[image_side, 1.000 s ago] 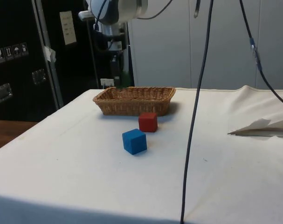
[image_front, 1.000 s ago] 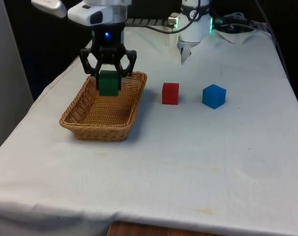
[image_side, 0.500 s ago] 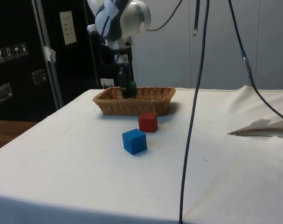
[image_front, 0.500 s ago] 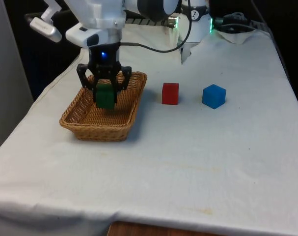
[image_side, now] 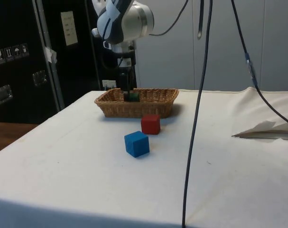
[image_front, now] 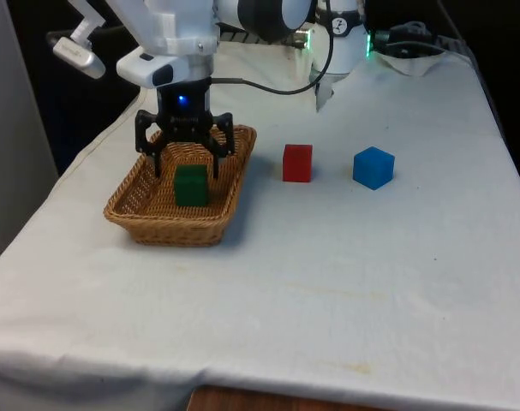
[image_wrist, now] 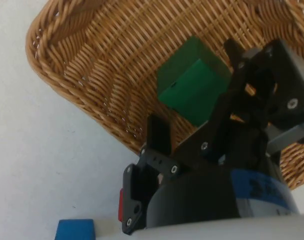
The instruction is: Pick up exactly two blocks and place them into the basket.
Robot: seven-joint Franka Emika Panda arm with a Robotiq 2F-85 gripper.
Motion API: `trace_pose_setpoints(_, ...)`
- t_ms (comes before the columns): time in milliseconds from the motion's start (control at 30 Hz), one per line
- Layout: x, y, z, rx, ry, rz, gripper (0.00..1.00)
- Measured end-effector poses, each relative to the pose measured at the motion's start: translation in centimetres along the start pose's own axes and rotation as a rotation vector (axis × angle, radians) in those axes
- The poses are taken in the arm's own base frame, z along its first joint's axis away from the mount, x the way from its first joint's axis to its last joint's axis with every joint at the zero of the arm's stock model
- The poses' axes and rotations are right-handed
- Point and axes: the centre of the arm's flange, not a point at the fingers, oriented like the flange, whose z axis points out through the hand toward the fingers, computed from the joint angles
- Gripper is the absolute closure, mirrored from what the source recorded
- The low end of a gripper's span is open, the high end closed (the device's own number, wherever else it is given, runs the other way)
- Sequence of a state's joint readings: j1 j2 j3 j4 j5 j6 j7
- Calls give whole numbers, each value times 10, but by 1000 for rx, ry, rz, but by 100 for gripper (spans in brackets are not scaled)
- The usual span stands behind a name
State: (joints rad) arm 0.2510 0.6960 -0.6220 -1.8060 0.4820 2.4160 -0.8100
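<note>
Green block [image_front: 191, 184] sits in the wicker basket [image_front: 131, 210]; end effector [image_front: 184, 163] spread wide above it, released; red block [image_front: 297, 163] looks light, rigid; pinch its flat sides.

Green block [image_front: 191, 184] now sits on the woven floor of the basket [image_front: 131, 212], free of the gripper [image_front: 185, 159]; half a second back it hangs clamped between the fingers above that floor, and a second back it is higher still, near the basket's far rim. Fingers now spread wide, apart from the block on either side (wrist view agrees: block [image_wrist: 194, 86] lies loose on the weave). Gripper's place in the front view has shifted from upper centre-left down and slightly left over the second.
</note>
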Motion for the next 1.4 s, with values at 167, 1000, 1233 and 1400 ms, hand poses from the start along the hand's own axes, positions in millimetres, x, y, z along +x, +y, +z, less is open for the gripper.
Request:
trace_pose_setpoints(167, 0, 0, 0, 1, 0, 0, 0)
trace_pose_setpoints(1000, -27, 1, -71, 29, 42, -38, 0)
trace_pose_setpoints(1233, -24, -11, -93, 24, 55, -68, 0)
trace_pose_setpoints(1400, -20, -18, -107, 17, 64, -91, 0)
